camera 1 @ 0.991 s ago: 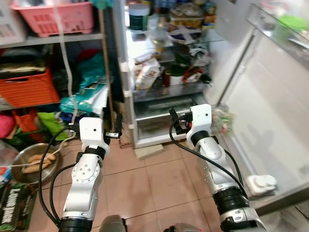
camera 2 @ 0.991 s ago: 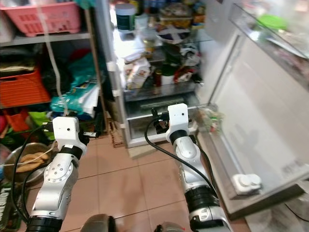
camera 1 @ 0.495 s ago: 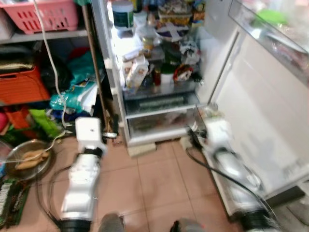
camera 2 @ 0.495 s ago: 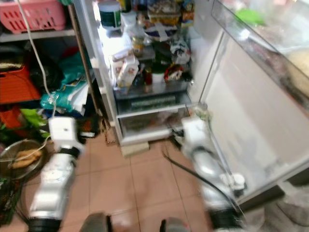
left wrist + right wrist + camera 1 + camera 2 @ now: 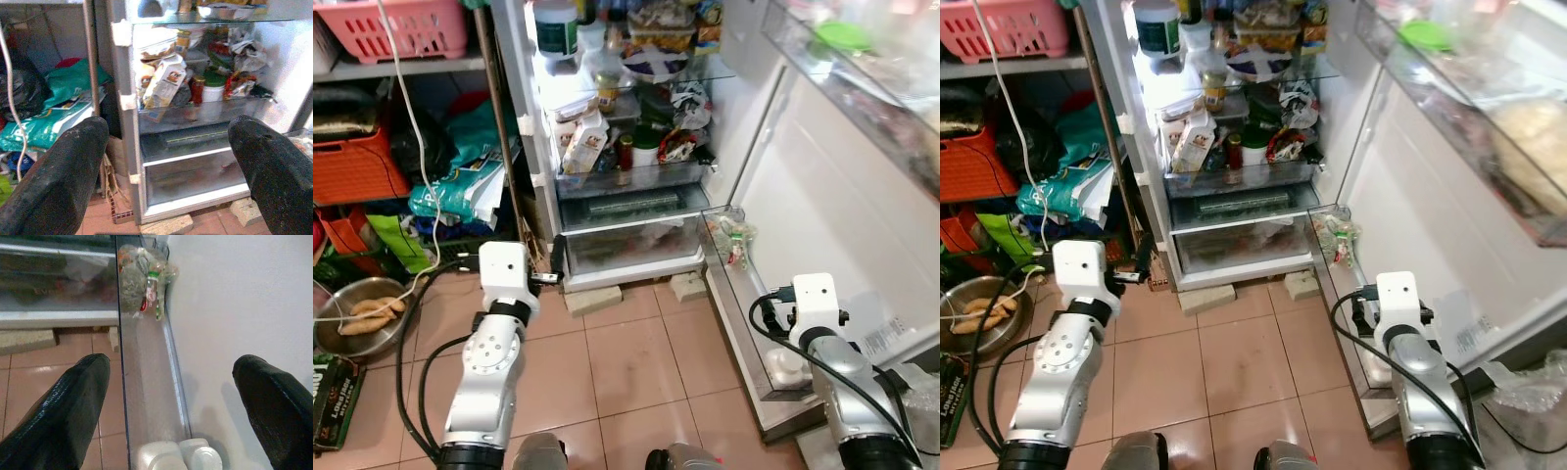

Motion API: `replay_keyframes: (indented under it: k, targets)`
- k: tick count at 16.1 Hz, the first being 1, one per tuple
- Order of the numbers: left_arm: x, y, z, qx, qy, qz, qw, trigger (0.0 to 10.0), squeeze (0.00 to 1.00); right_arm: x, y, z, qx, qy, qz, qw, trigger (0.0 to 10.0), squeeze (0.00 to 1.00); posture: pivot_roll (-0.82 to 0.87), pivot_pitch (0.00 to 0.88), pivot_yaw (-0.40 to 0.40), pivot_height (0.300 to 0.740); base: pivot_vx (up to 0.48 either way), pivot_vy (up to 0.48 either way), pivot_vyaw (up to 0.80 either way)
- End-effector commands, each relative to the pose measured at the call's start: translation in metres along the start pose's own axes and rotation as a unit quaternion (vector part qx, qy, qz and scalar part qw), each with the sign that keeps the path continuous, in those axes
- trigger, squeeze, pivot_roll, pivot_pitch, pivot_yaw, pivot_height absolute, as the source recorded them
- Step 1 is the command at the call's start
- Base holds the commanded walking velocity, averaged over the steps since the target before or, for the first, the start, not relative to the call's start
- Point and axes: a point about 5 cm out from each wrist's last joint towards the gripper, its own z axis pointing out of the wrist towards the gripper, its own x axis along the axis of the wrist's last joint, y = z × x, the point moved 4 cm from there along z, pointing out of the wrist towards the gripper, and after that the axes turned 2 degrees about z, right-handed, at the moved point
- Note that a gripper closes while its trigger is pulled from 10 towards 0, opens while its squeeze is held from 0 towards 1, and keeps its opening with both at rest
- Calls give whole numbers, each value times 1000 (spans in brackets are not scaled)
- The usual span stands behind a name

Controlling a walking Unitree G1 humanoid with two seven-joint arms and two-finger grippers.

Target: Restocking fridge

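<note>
While the fridge (image 5: 636,137) stands open ahead with crammed shelves, the left gripper (image 5: 166,161) hangs above the tiled floor (image 5: 626,362) short of the crisper drawer (image 5: 631,245), fingers spread wide and holding nothing. The right gripper (image 5: 171,406) hovers over the open door's bottom bin (image 5: 146,377), fingers likewise spread and empty. In that bin lie a bag of what may be greens (image 5: 142,276) at the far end and two white containers (image 5: 176,458) at the near end.

Door shelf (image 5: 146,396) — two white containers (image 5: 178,458); bagged greens (image 5: 142,271) at its ends.
</note>
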Motion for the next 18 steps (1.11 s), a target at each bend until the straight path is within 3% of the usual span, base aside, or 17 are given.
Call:
replay_keyframes:
  k: [1,10,15,17,18]
  targets:
    - [-1,0,0,5,-6,-3,1000,10000,0,-2,6,0,-6,-13,3,1000,10000,0,79,66,-26,740,0,0,0]
    - [-3,-2,1,8,-13,1,1000,10000,0,0,-4,5,1,-20,18,1000,10000,0,84,62,-24,740,0,0,0]
    - [-4,-3,3,8,-13,3,1000,10000,0,7,-16,1,14,8,46,999,10000,0,83,41,-19,740,0,0,0]
    - [-4,-3,4,7,-13,4,1000,10000,0,20,-24,-4,26,54,96,994,10000,0,80,31,-19,740,0,0,0]
    - [-4,-3,4,7,-13,4,1000,10000,0,26,-26,-5,27,75,97,992,10000,0,77,25,-19,740,0,0,0]
